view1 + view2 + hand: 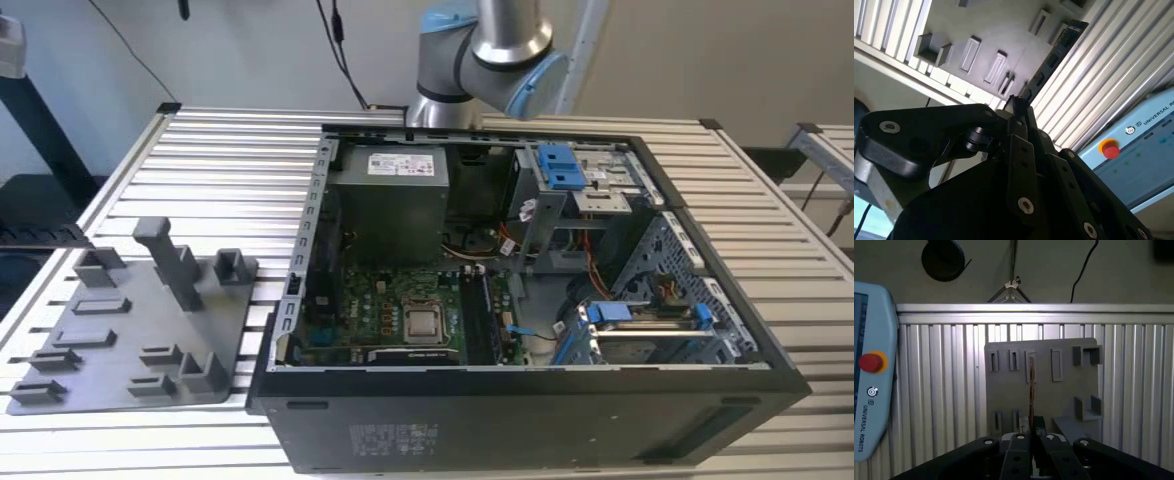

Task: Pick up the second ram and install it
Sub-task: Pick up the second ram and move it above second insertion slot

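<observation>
- The claw [1031, 434] is narrow, its fingers pinched flat against both faces of the ram [1031, 390] at one end.
- The ram juts straight out ahead of the fingertips. In the second wrist view it shows as a long dark strip [1051, 60] with a row of chips along it.
- Beyond the ram's far end lies the grey plate [1064, 390] on the ribbed table [939, 390]. Whether the ram is clear of the plate's slots cannot be told from the wrist views.
- Judged by its look, the ram is very light and stiff but thin, so it would take a twist or a knock on its free end badly.
- Its faces are smooth and carry chips, so it could slip or tilt between the fingers if pushed off-axis.
- The best hold seems to be across the flat faces near the long back edge, keeping off the contact edge and gripping squarely.
- An end grip like this one leaves a long overhang, so any seating push would lever on it.
- A pendant [869, 390] with a red button sits off to the claw's side and bears printed lettering and a round logo.
- In the exterior view the case [534, 410] has a white sticker [400, 162] inside and a label [387, 440] on its outer wall, both too small to read.
</observation>
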